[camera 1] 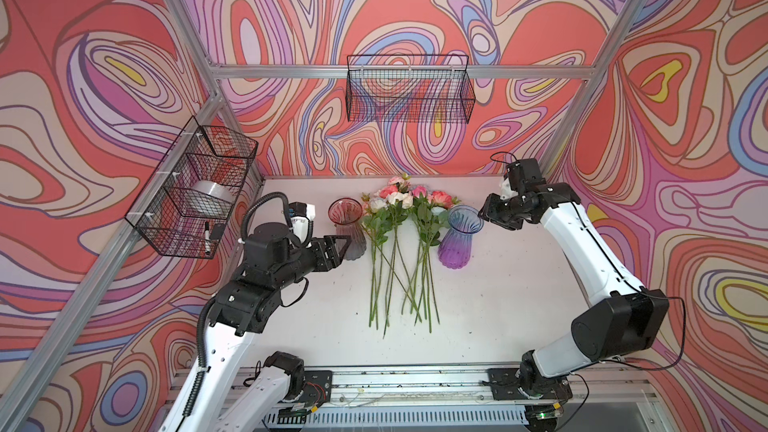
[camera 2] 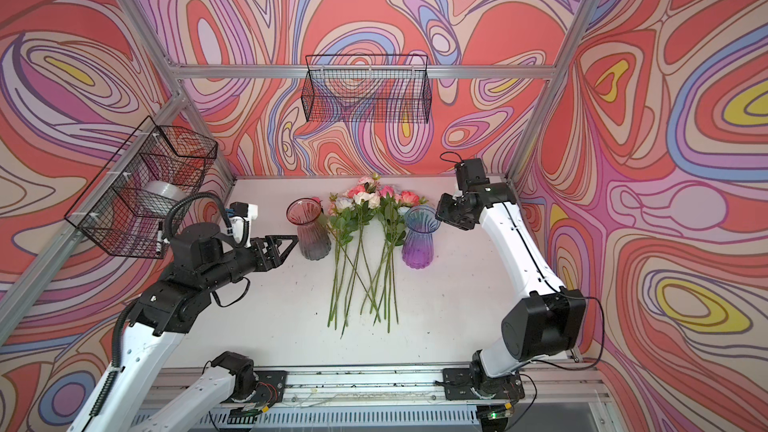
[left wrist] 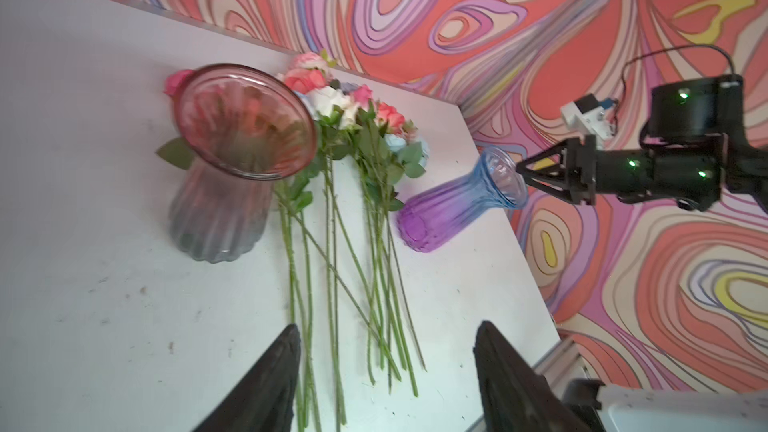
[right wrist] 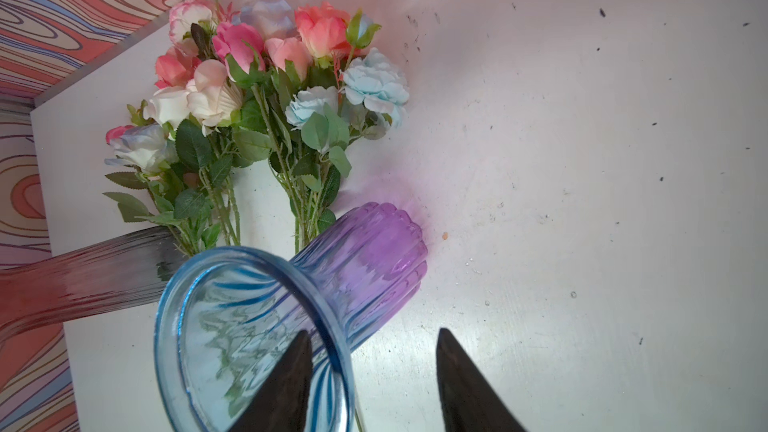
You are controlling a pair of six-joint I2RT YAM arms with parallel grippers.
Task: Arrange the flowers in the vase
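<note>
Bright even light; soft shadows; left wrist view motion-blurred; top views bowed at edges.

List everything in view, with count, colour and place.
flowers: about a dozen blooms, pink, coral, cream, pale blue, lying between the vases
pink vase: one, pink to grey, upright left of them
blue vase: one, blue to purple, upright right of them
back basket: one, black, back wall
side basket: one, black, left wall
roll: one, whitish, side basket
pen: one, black-white, side basket
table: one, white
left gripper: black, open, by pink vase
right gripper: black, open, at blue vase's rim
</note>
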